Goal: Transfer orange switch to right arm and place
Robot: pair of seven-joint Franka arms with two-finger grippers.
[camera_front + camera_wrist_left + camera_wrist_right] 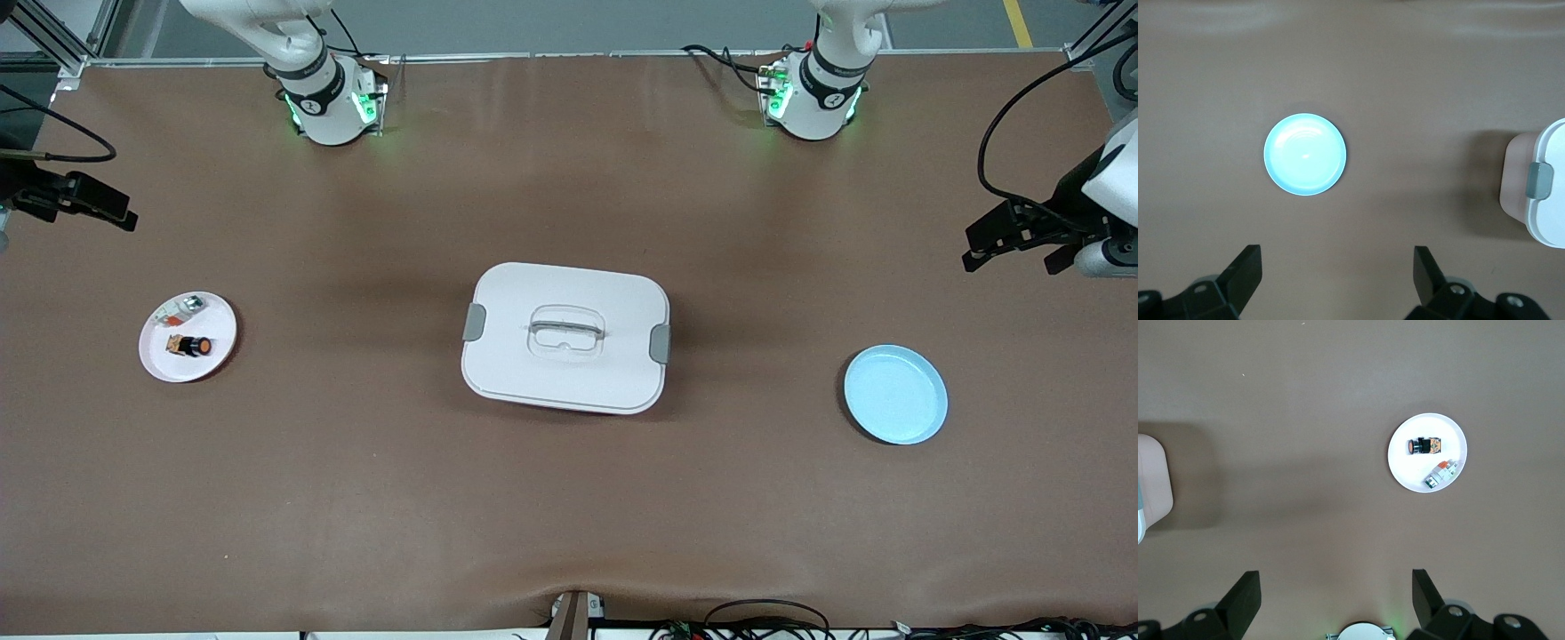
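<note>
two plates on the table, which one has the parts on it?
The white plate toward the right arm's end: it holds the orange switch and a small silvery-white part. The light blue plate, toward the left arm's end, holds nothing.

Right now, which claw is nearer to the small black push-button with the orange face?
The right claw. It hangs open over the table's edge close to the white plate holding the orange-faced push-button. The left claw, also open, waits at the table's other end, past the blue plate.

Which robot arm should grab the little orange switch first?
Probably the right: the orange switch lies on the white plate at its end, below the open right gripper. The open left gripper hangs over the blue plate.
</note>
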